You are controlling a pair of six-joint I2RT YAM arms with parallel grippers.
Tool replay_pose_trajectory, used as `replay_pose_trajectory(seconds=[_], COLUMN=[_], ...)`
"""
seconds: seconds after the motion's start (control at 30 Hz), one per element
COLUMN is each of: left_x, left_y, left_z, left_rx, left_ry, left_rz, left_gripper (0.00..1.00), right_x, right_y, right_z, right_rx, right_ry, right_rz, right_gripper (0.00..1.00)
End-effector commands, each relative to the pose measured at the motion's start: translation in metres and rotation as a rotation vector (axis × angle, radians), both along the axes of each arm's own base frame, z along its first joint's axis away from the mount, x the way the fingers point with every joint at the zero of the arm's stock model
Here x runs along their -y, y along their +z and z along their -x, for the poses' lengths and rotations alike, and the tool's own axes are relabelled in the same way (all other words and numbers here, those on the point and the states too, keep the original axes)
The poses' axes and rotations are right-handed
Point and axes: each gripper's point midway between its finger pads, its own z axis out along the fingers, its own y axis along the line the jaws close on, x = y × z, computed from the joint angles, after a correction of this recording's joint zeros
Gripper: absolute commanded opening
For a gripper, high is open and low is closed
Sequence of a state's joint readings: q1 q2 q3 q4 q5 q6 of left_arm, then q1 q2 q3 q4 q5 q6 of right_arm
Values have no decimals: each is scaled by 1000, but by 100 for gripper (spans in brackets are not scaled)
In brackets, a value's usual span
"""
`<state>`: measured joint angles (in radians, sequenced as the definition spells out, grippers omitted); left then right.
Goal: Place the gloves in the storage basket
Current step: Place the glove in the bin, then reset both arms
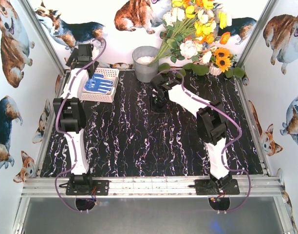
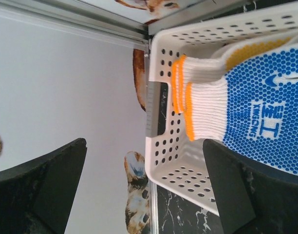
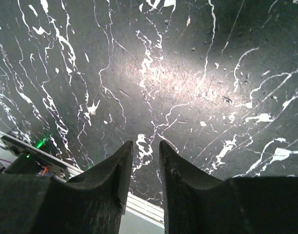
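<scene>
left fingers (image 2: 56, 187) wide, right fingers (image 3: 115, 183) narrowly apart

Gloves (image 2: 251, 102): white knit with orange trim at the cuffs. The top one has a blue palm of close dots with white lettering, and the one under it shows yellow dots. Basket (image 2: 183, 170): white, pierced with rows of round holes. Desk (image 1: 139, 136): black with white marble veins. Bucket (image 1: 145, 66): grey. Flowers (image 1: 197, 27): yellow, white and orange, with green leaves. Walls (image 1: 27, 102): white, printed with brown-and-white corgis. Arms (image 1: 73, 114): black and white, with purple cables (image 1: 240, 134).
</scene>
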<state>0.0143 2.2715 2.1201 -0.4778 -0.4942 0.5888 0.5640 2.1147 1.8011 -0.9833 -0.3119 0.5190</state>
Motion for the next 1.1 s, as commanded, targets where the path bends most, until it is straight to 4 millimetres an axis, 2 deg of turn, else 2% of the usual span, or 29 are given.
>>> replay_pose_trajectory(seconds=[0.0,0.1,0.23,0.3,0.4,0.47,0.53,0.67,0.73,0.8,0.87,0.9,0.97,1.07], left_x=[-1,7,34,47,55,57,60,60,58,55,50,50,50,40], left_y=[40,48,60,70,88,85,94,98,95,73,61,45,29,13], left_z=[13,28,51,65,88,105,122,164,194,212,229,237,247,261], left_rx=[98,127,187,228,314,334,381,528,619,641,690,688,723,794], left_ry=[54,86,82,52,30,36,32,47,58,91,123,129,132,173], left_rz=[79,220,415,490,543,566,589,632,646,648,656,659,665,647], left_gripper=[100,99,99,99,100,100,100,100,100,100,100,100,100,100], right_x=[-8,-6,0,7,26,45,72,136,170,193,215,225,245,272], right_y=[43,53,76,91,112,130,140,152,155,163,161,157,149,128], right_z=[-8,-7,-9,-13,-21,-23,-25,-24,-19,-13,-7,-5,1,2], right_rx=[132,165,233,281,354,415,470,599,691,766,826,850,902,963], right_ry=[-11,-21,-37,-58,-121,-167,-218,-327,-355,-384,-417,-428,-459,-505], right_rz=[-82,-103,-121,-127,-135,-147,-130,-28,36,72,106,116,152,218], right_gripper=[31,31,31,32,33,33,35,41,47,54,68,75,86,94])
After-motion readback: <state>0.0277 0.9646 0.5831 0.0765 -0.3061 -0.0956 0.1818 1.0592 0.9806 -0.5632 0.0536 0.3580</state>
